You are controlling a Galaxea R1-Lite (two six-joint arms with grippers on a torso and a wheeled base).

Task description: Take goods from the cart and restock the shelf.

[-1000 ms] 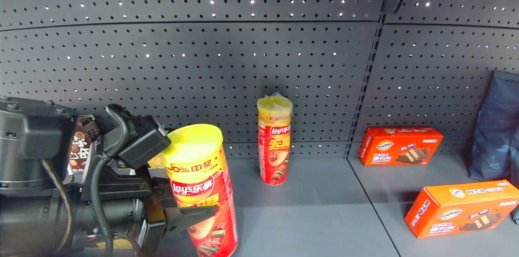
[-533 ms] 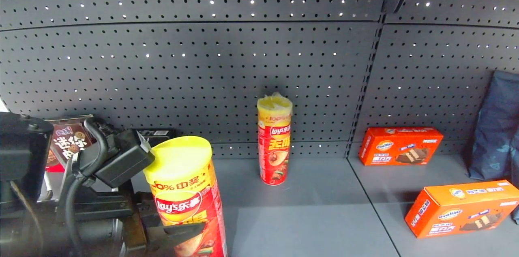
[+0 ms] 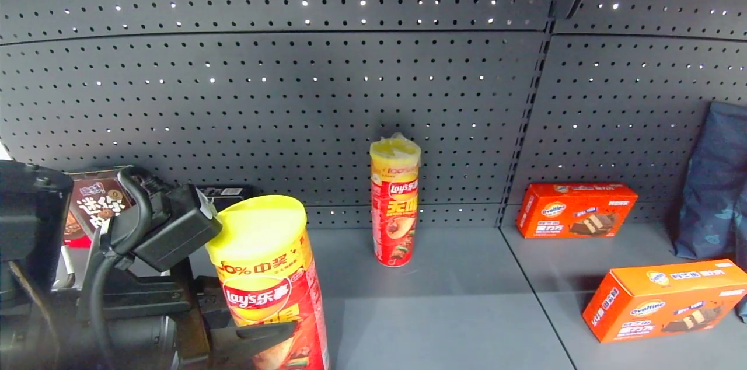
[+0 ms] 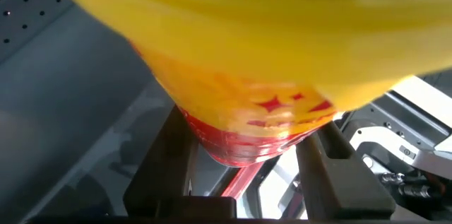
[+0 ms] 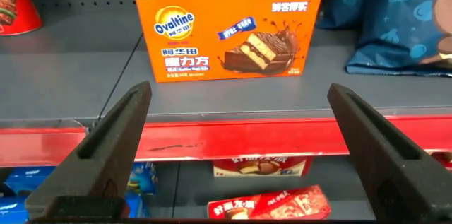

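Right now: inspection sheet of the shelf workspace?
Surface: grey shelf deck.
Job's things: held chip can upright at front left, base cut off; second chip can standing at the back.
Clutter: back orange box, front orange box, blue bag, brown snack box behind left arm.
Grippers: left gripper shut on held chip can; right gripper open, empty.
Cables: black cable looped at left wrist.
Surroundings: pegboard back panel; boxed goods below.

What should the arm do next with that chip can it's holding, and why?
The left gripper holds the chip can upright near the shelf's front, and bare shelf floor lies beside the standing can farther back. So it should probably carry the can forward and set it down there.
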